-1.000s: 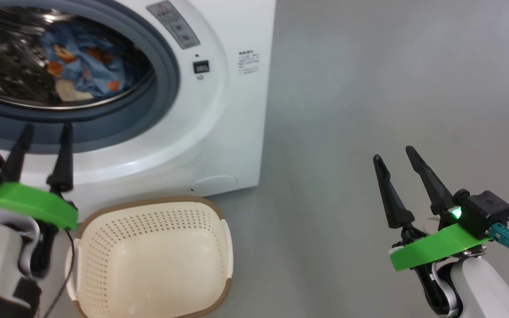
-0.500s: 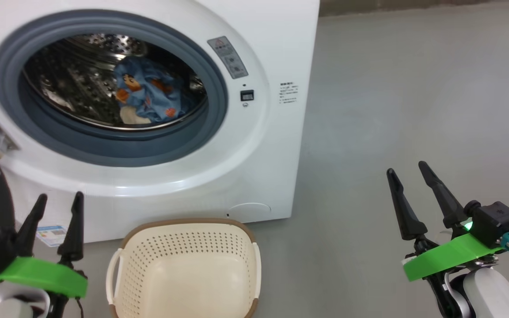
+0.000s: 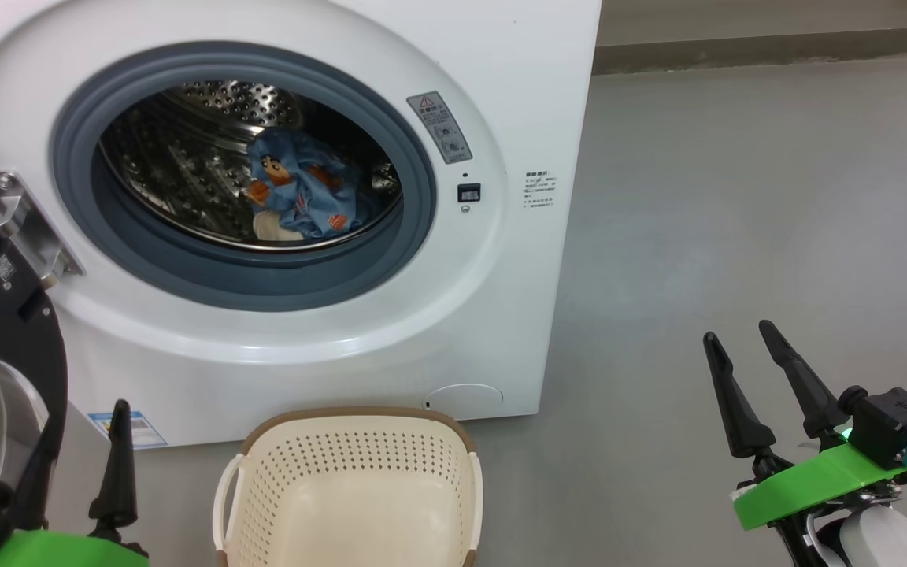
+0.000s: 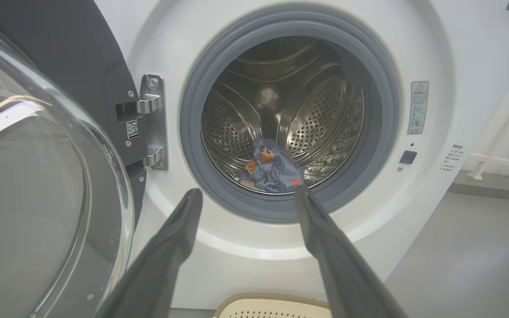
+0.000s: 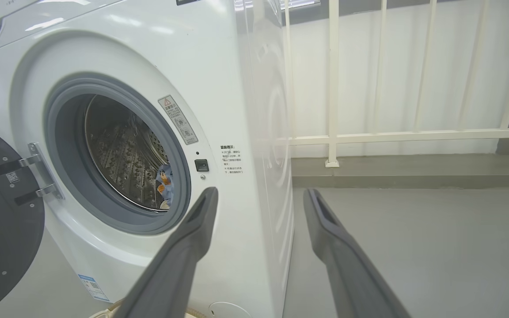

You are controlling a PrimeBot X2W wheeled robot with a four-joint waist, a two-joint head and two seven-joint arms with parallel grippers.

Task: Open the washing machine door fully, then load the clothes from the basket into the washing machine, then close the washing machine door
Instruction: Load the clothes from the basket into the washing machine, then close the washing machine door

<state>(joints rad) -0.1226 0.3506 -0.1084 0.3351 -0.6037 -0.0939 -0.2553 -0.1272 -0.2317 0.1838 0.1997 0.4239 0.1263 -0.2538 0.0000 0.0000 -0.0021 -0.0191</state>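
Washing machine door [image 4: 38,176]: swung out to the left of the machine, hanging off its metal hinge [image 4: 153,121]. I'm looking at the inner side, black rim and bulging glass bowl.
Washing machine [image 3: 304,346]: white front loader standing on the grey floor [image 3: 737,197], round mouth uncovered with the grey gasket [image 3: 241,283] around it.
Clothes [image 3: 304,197]: blue cartoon-print bundle lying at the bottom of the steel drum [image 4: 281,110], close to the front lip, bit of cream lining showing.
Basket [image 3: 359,414]: on the floor just in front of the machine, right below the mouth. From my head cam I see its bare perforated walls and bottom.
Left claw [image 4: 248,192]: fingers spread wide, pinching nothing. It's low on the left, beside the door's glass, pointing at the drum mouth and apart from the machine.
Right claw [image 3: 737,331]: fingers spread too, gripping nothing. It hovers over bare floor well to the right of the machine.
Sticker [image 3: 127,429]: blue label low on the machine front, left of the basket.
Background: white railing [image 5: 332,88] off past the machine's right side.
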